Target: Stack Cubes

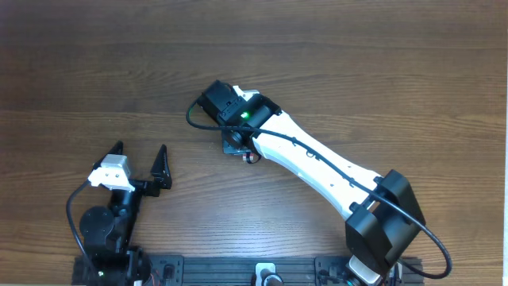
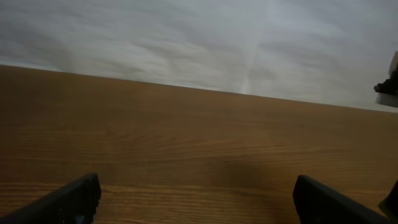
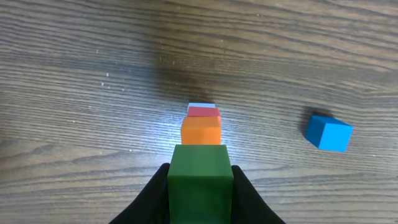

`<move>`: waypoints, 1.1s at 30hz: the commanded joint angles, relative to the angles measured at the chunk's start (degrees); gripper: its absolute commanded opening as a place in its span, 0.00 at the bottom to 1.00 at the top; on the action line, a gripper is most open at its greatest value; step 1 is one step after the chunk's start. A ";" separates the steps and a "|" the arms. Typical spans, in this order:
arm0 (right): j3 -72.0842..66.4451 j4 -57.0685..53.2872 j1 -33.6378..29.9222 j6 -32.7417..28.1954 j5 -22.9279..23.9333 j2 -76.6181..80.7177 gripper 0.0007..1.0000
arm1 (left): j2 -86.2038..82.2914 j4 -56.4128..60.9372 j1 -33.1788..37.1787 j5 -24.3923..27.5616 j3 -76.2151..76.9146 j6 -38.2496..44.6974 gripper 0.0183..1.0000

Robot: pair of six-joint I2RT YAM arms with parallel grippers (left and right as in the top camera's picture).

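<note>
My right gripper [image 3: 200, 190] is shut on a green cube [image 3: 200, 177]. Right beyond it stands a stack with an orange cube [image 3: 201, 131] on a red cube [image 3: 203, 112]; a pale edge shows under the red one. I cannot tell whether the green cube touches the orange one. A blue cube [image 3: 328, 132] lies alone on the wood beside the stack. In the top view the right gripper [image 1: 238, 144] sits at the table's middle, with a bit of red [image 1: 252, 156] peeking out beside it. My left gripper [image 1: 141, 156] stands open near the left front, holding nothing.
The wooden table [image 1: 381, 63] is bare across the back and right. The left gripper [image 2: 199, 202] faces bare wood, and a dark part of the right arm [image 2: 388, 87] shows at that view's edge.
</note>
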 commanded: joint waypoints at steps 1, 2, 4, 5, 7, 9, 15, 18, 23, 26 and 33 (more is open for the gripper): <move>0.66 0.31 -0.52 -0.31 -1.57 1.66 0.01 | -0.42 0.11 0.35 0.72 -0.35 0.81 1.00; 0.57 0.44 -0.61 -0.31 -1.57 1.84 0.01 | -0.42 0.11 0.35 0.72 -0.35 0.83 1.00; 0.48 0.46 -0.90 -0.31 -1.64 2.01 0.01 | -0.42 0.09 0.35 0.72 -0.35 0.81 1.00; 0.48 0.46 -0.98 -0.31 -1.75 2.10 0.01 | -0.42 0.11 0.35 0.72 -0.35 0.81 1.00; 0.46 0.46 -1.33 -0.31 -1.75 2.23 0.01 | -0.42 0.11 0.35 0.72 -0.35 0.83 1.00; 0.15 0.57 -1.57 -0.31 -1.75 2.29 0.01 | -0.42 0.09 0.35 0.72 -0.35 0.81 1.00; -0.85 1.01 -2.05 -0.31 -2.19 2.29 0.01 | -0.42 0.11 0.35 0.72 -0.35 0.81 1.00; -0.96 1.22 -2.03 -0.31 -2.21 2.29 0.01 | -0.42 0.11 0.35 0.72 -0.35 0.81 1.00; -1.33 1.49 -1.99 -0.31 -2.25 2.32 0.01 | -0.42 0.11 0.35 0.72 -0.35 0.81 1.00; -1.57 1.55 -1.99 -0.28 -2.58 2.40 0.01 | -0.42 0.11 0.35 0.72 -0.35 0.83 1.00; -1.79 1.95 -1.99 -0.26 -2.64 2.67 0.01 | -0.42 0.11 0.35 0.72 -0.35 0.81 1.00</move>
